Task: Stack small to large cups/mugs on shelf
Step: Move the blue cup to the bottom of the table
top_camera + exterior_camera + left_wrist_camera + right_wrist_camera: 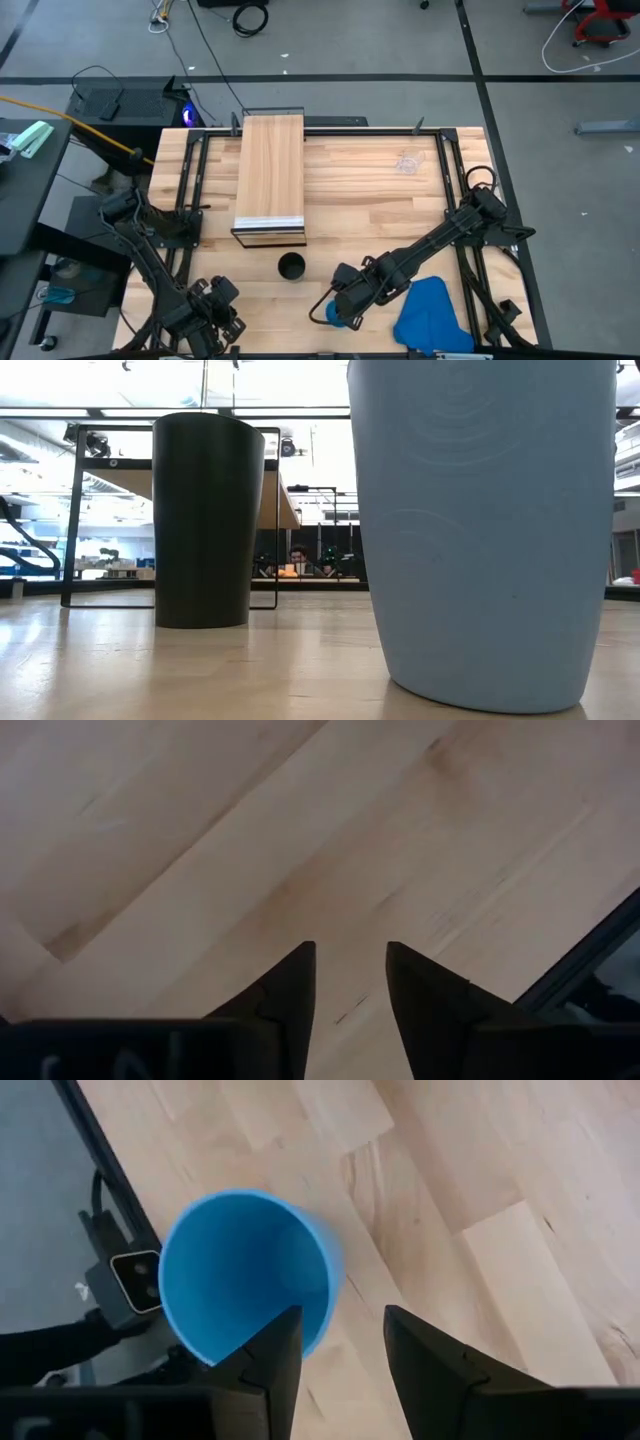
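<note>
The left arm is folded at the near left corner, and the left gripper [350,982] points down with its fingers apart and nothing between them. The right arm reaches across from the right side (low and stretched out), and the right gripper [343,1350] also stands open, gripping nothing.

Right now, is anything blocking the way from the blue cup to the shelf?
Mostly clear. The black cup stands on the table just before the shelf front, a little aside of the blue cup. The right claw hangs open over its rim.
</note>
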You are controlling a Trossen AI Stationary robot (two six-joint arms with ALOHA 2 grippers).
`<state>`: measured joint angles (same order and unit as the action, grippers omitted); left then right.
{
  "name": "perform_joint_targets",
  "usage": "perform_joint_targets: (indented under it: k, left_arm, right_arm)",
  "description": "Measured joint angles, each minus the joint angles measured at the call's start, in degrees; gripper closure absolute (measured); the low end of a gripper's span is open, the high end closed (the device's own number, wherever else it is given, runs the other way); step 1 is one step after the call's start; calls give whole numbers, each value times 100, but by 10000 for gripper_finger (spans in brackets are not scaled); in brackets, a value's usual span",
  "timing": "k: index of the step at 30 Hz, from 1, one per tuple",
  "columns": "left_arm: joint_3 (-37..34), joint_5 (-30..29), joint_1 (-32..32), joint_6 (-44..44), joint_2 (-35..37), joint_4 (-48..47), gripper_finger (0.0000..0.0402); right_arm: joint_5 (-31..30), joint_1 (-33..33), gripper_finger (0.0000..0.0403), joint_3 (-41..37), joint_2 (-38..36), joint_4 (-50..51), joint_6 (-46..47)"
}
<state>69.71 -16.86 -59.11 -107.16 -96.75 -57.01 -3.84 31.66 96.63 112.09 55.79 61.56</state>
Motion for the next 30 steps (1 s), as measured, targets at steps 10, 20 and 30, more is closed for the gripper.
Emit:
perform_joint_targets:
  k: [10, 20, 30]
  left_arm:
    - [0, 0, 0, -170, 0, 2, 262]
    - [0, -110, 7, -172, -1, 34, 276]
    - [0, -111, 7, -173, -2, 46, 285]
  right_arm:
    - [96, 24, 256, -23, 119, -257, -67]
    - [114, 19, 257, -78, 184, -424, -151]
    - [243, 21, 283, -617, 197, -749, 46]
